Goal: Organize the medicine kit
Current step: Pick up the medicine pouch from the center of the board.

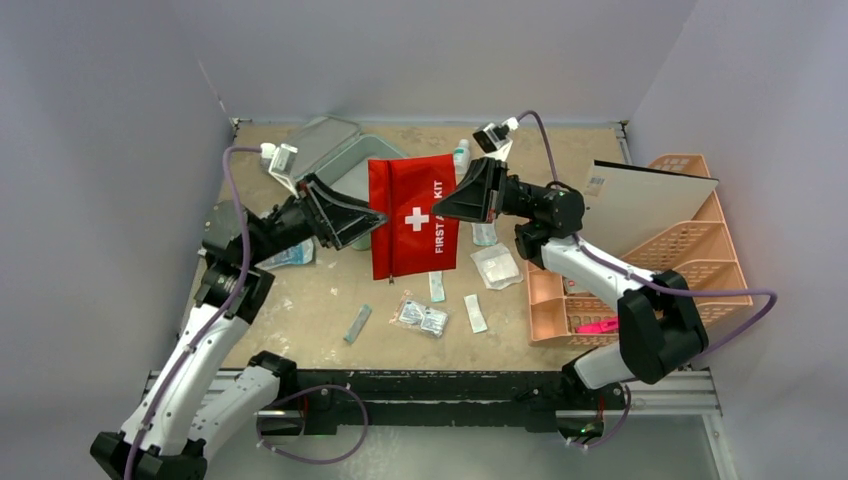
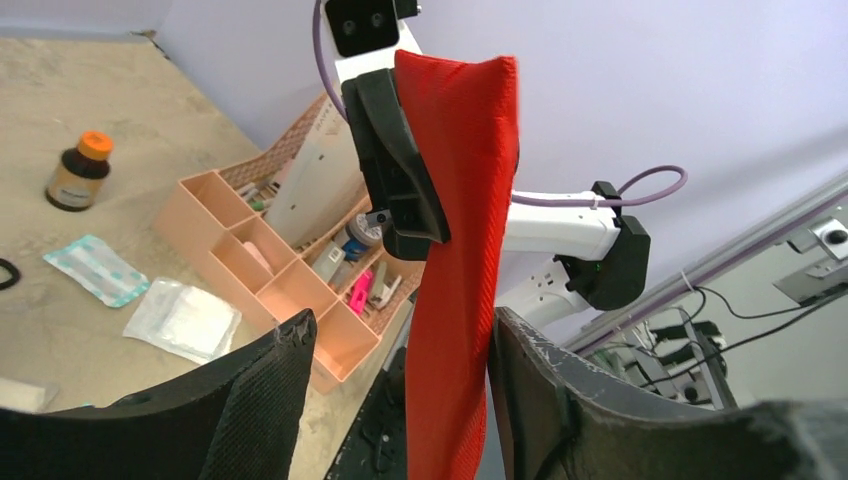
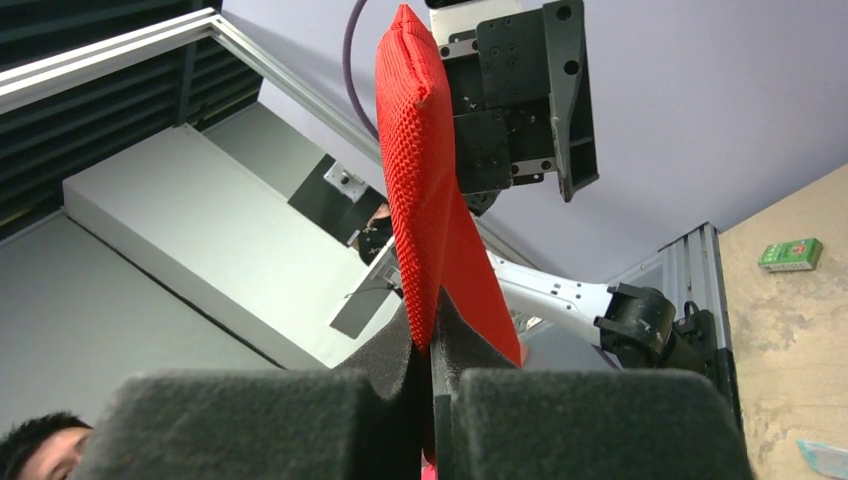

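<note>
While the medicine kit [image 1: 328,142] sits on the table upper left of the top view, the red pouch [image 1: 412,215] hangs mid-frame just right of it. Right gripper [image 3: 430,350] is clamped tight on one pouch edge. Left gripper [image 2: 400,322] has its jaws apart, straddling the other edge. Peach rack [image 1: 690,240] is at far right.

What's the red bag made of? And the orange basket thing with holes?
The red bag looks like woven cloth, maybe nylon: it is matte, has a tiny bumpy weave, and bends softly. The rack looks like smooth moulded plastic: it is stiff, with neat lattice holes.
</note>
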Controlling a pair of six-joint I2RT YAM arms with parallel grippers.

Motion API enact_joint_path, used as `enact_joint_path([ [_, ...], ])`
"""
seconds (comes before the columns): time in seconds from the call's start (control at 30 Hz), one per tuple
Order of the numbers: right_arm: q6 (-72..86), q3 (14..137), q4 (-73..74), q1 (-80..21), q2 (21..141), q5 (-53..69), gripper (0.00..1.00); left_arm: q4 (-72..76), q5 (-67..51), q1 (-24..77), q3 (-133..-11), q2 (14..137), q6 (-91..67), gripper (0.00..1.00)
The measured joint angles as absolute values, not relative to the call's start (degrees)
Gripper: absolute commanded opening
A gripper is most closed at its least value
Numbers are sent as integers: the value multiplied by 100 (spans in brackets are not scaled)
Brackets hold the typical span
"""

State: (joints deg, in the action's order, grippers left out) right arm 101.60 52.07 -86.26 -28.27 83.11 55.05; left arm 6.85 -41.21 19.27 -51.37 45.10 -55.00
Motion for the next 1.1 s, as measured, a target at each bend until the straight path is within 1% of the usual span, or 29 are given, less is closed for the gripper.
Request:
enact_joint_path([
  [0.07, 10160, 5188, -8615, -2827, 8311, 5507, 0, 961, -4335, 1927, -5120, 4705, -5599, 49],
  [0.1, 10160, 5181, -8613, -2827, 8311, 5505, 0, 1037, -4403, 1927, -5092, 4777, -5645, 42],
  [0.17, 10156, 5162, -8604, -2827, 8311, 5507, 0, 1151, -4523, 1927, -4974, 4847, -5739, 24],
  [0.2, 10147, 5151, -8580, -2827, 8311, 5507, 0, 1170, -4567, 1927, -4904, 4838, -5754, 13],
  [0.23, 10123, 5129, -8554, -2827, 8307, 5507, 1, 1164, -4609, 1929, -4860, 4812, -5776, 8],
  [0.27, 10092, 5113, -8523, -2827, 8307, 5505, 3, 1140, -4622, 1927, -4840, 4781, -5752, 2],
  [0.3, 10055, 5107, -8449, -2827, 8305, 5509, 7, 1094, -4628, 1929, -4838, 4748, -5697, 0],
  [0.33, 10005, 5107, -8346, -2827, 8298, 5507, 13, 1041, -4624, 1929, -4840, 4716, -5638, 0],
  [0.37, 9955, 5107, -8248, -2827, 8283, 5505, 24, 941, -4613, 1929, -4845, 4678, -5540, 0],
  [0.47, 9570, 5078, -7682, -2827, 8138, 5430, 46, 261, -4456, 1929, -4991, 4650, -5089, 0],
  [0.53, 9205, 5030, -7109, -2829, 7966, 5301, 56, -386, -4213, 1929, -5199, 4689, -4724, 0],
  [0.6, 8493, 5011, -6014, -2836, 7644, 5078, 62, -1076, -3844, 1929, -5433, 4720, -4338, 0],
  [0.67, 7625, 5046, -4694, -2849, 7249, 4711, 64, -1697, -3376, 1929, -5605, 4707, -3946, 0],
  [0.77, 6331, 5308, -2757, -2936, 6772, 3944, 64, -2421, -2620, 1929, -5686, 4637, -3450, 0],
  [0.83, 5631, 5518, -1774, -3020, 6582, 3409, 64, -2906, -2032, 1929, -5690, 4622, -3170, 0],
  [0.97, 4735, 5811, -480, -3284, 6519, 2504, 62, -3771, -1048, 1927, -5813, 4880, -2773, 0],
  [1.1, 4130, 6224, 698, -3760, 6810, 1448, 57, -4379, -484, 1927, -6171, 5374, -2477, 0],
])
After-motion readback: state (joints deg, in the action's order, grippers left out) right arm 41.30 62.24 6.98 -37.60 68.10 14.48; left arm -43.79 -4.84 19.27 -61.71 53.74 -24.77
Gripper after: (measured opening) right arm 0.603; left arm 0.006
